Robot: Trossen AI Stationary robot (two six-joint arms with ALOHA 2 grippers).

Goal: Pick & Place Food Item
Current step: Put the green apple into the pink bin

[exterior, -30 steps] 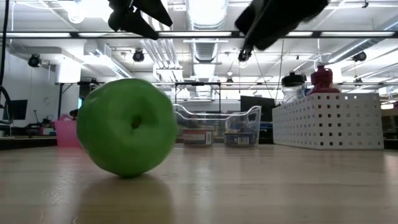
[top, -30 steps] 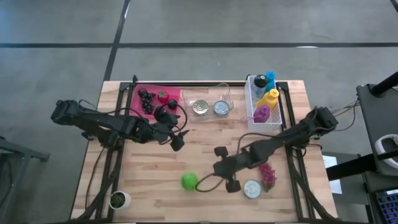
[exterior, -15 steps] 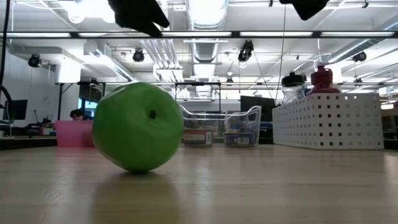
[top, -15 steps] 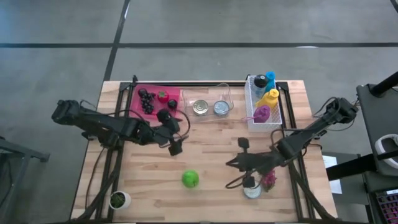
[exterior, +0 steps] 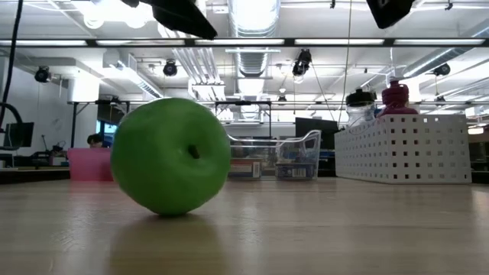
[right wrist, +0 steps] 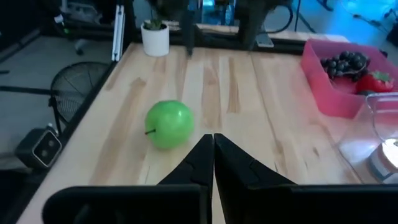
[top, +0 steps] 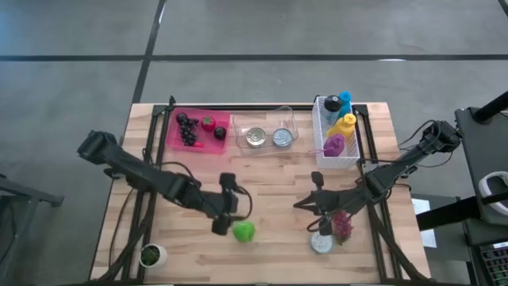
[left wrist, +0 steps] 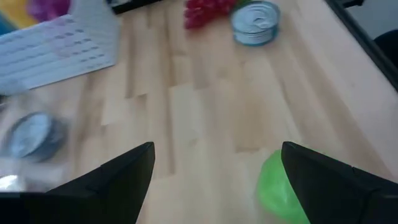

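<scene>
Green apple (top: 244, 230) rests on the bare wood of the table (top: 270, 183), in the lower middle of the overhead frame, and fills the left-centre of the table-level frame.

Left gripper (top: 226, 214) hangs just up and left of the apple in the overhead frame, fingers spread wide and holding nothing. In the left wrist picture the apple (left wrist: 281, 186) shows at the lower right, just inside one finger, so it lies off-centre in the gap, not squarely between the fingers.

Right gripper (top: 305, 204) sits well to the right of the apple, fingers pressed together and empty, near a silver can (top: 321, 242) and a bunch of red grapes (top: 343, 225).

Judging by this, the left arm is much the nearer and looks set to pick. The apple is round, so no long axis governs the grasp; what matters is shifting the gripper sideways to centre it.

A pink tray (top: 200, 129) of fruit sits at the upper left.
</scene>
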